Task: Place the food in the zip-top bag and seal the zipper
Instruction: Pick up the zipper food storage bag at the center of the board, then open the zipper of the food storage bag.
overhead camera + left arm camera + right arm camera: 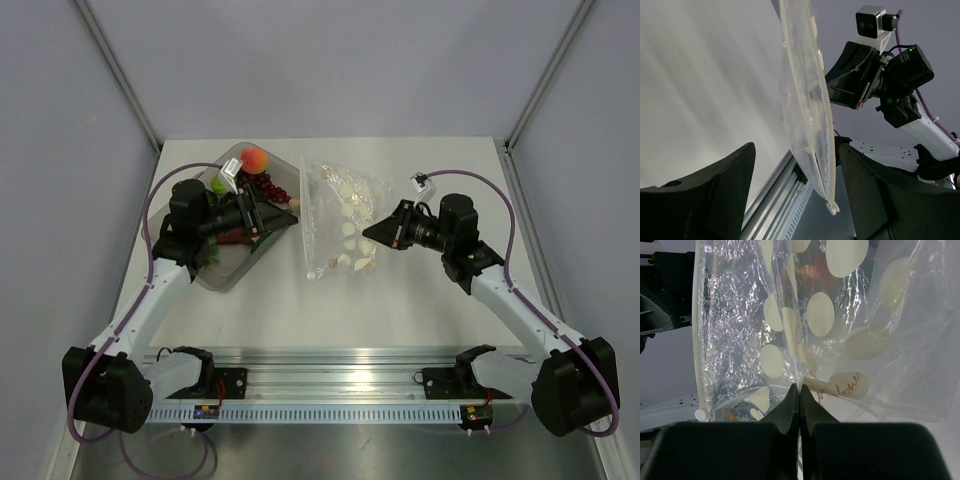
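Jaws: right gripper [800, 399] clamped on zip-top bag [335, 215] at 3 o'clock, left gripper [795, 155] apart, empty. Suggest left pinches zipper [696, 340] lip at 9 o'clock and peels it open gently.

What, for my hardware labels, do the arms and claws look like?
Left arm and right arm: white links, black joints and bases, a purple cable along each. Left claw and right claw: black, wedge-shaped fingers.

You have open desk [400, 310] on the near side of the zip-top bag [335, 215]; the tray [225, 275] and left gripper [283, 214] crowd its left edge, and the right gripper [368, 232] blocks its right.
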{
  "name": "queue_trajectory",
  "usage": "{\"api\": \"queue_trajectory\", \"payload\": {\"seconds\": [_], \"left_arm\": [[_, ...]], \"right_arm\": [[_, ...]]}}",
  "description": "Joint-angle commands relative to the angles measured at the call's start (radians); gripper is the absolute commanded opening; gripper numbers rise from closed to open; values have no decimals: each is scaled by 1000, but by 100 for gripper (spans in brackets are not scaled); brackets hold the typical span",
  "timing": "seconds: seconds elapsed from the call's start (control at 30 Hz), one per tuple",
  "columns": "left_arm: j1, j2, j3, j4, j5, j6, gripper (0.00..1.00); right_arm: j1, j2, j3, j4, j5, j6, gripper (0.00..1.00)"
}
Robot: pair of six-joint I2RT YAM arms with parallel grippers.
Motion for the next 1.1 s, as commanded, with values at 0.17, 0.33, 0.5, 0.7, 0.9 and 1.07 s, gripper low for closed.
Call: {"api": "queue_trajectory", "payload": {"seconds": [0.17, 0.33, 0.5, 0.7, 0.9, 1.07], "left_arm": [[2, 31, -24, 135, 53, -69, 68], [2, 56, -30, 144, 52, -66, 61], [-10, 75, -27, 206, 49, -108, 60], [-44, 121, 0, 198, 33, -97, 56], [-90, 149, 25, 203, 1, -100, 49], [-129, 186, 54, 200, -23, -108, 28]], "right_arm": [[-5, 24, 28, 79, -51, 8, 0], [-3, 36, 27, 108, -62, 26, 0], [-2, 47, 28, 113, -70, 31, 0], [-3, 45, 28, 114, -76, 35, 0], [-3, 42, 19, 111, -84, 38, 0], [-2, 42, 53, 15, -35, -3, 0]]}}
